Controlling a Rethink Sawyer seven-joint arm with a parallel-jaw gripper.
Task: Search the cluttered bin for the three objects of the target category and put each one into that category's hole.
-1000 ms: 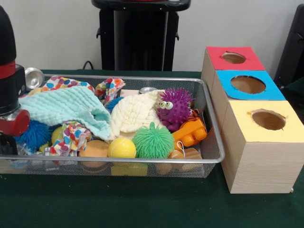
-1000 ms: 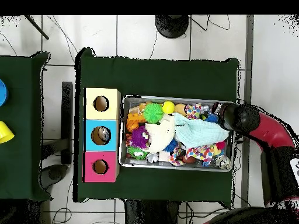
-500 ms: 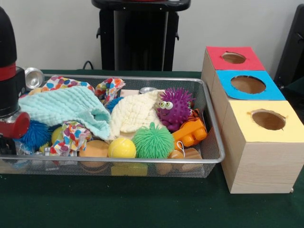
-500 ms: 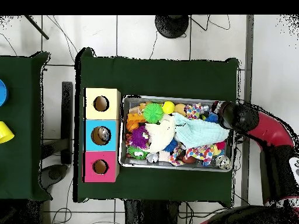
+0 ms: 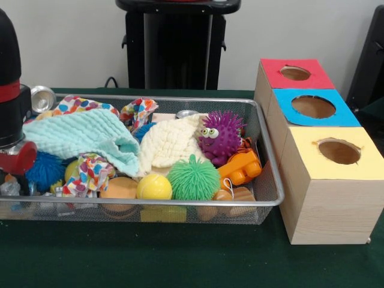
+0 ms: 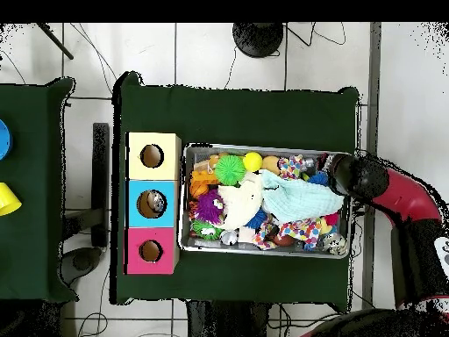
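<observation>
A dark green table (image 5: 180, 264) stands before a pale wall. The gripper (image 5: 12, 159) hangs low in one end of the wire bin (image 5: 264, 201); whether it is apart or together cannot be told. Just beside it lies a mint cloth (image 5: 84, 138), a silver can (image 5: 43, 97) behind. Beyond the bin's far end sits the blue-ringed hole (image 5: 313, 107).
</observation>
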